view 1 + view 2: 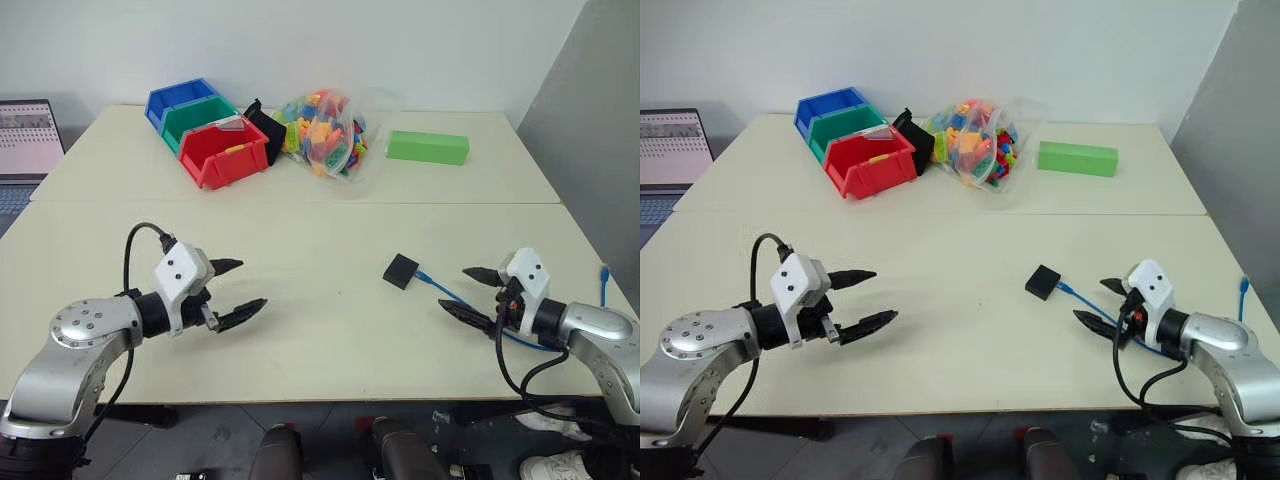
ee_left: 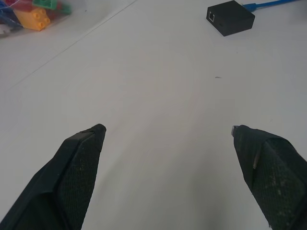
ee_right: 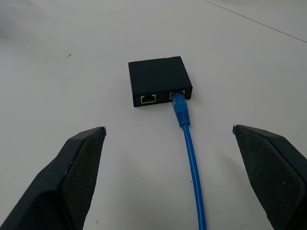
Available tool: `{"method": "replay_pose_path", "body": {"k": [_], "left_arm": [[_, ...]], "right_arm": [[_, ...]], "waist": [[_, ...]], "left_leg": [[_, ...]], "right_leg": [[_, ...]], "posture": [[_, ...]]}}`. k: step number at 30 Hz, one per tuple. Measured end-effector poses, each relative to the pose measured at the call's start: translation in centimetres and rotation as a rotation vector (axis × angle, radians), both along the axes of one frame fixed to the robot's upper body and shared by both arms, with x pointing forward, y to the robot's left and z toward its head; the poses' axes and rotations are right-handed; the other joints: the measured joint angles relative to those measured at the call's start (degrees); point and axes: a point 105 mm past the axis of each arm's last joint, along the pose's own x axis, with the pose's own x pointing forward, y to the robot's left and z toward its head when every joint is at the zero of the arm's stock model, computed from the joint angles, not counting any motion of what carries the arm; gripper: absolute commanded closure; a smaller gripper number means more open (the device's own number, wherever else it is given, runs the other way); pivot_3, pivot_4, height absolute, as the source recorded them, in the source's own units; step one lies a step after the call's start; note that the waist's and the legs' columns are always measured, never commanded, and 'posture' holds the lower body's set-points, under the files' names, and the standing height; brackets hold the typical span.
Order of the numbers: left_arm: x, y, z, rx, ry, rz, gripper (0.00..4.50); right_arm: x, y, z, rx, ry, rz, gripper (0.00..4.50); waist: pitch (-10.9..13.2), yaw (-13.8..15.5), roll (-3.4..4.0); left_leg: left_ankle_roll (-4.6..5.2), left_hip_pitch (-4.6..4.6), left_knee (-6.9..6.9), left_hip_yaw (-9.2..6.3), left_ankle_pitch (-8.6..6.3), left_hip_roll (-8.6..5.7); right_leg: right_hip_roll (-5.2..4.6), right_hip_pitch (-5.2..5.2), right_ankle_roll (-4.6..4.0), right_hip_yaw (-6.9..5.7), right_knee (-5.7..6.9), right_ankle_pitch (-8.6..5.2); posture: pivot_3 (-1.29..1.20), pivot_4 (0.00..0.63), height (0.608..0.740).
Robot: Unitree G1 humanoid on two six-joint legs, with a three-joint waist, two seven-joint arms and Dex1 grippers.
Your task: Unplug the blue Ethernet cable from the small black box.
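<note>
The right gripper (image 1: 478, 293) hangs over the near right part of the table (image 1: 320, 330) with its two black fingers spread wide and nothing between them. Straight ahead of its fingertips, a short way off, sits the small black box (image 3: 159, 81), flat on the table. The blue cable (image 3: 192, 163) is plugged into one of the two ports on the side of the box facing this gripper, and it runs back from there between the spread fingers, lying on the table. The left gripper (image 1: 235, 290) hangs over the near left part of the table, fingers also wide apart and empty. The box lies well away from it, off toward the right gripper, with bare tabletop between
</note>
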Motion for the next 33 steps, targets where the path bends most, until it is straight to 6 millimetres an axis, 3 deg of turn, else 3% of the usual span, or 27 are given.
{"method": "replay_pose_path", "body": {"k": [19,26,33], "left_arm": [[-0.4,-0.8,0.0,-0.025,0.017,-0.015,0.00],[-2.0,-3.0,-0.2,-0.047,0.090,-0.187,0.00],[-2.1,-4.9,0.7,-0.045,0.080,-0.312,0.00]], "right_arm": [[0.5,-0.2,-0.8,-0.019,-0.017,-0.002,0.01],[2.1,1.7,-2.5,-0.053,-0.011,-0.015,0.01],[5.0,3.0,-3.6,-0.060,-0.009,-0.039,0.01]], "waist": [[0.0,0.0,0.00],[0.0,-0.1,0.02],[0.0,-0.1,0.04]], "left_leg": [[0.00,0.00,0.01,0.01,0.00,0.00],[0.00,0.01,0.02,0.01,0.00,0.00],[0.00,-0.01,0.06,0.03,0.00,-0.02]], "right_leg": [[0.00,0.00,0.00,0.01,0.01,0.00],[0.01,0.00,0.00,0.00,0.02,0.00],[0.03,0.00,0.02,-0.02,0.03,0.02]], "posture": [[0.00,0.150,0.740],[0.00,0.150,0.740],[0.00,0.150,0.740]]}}
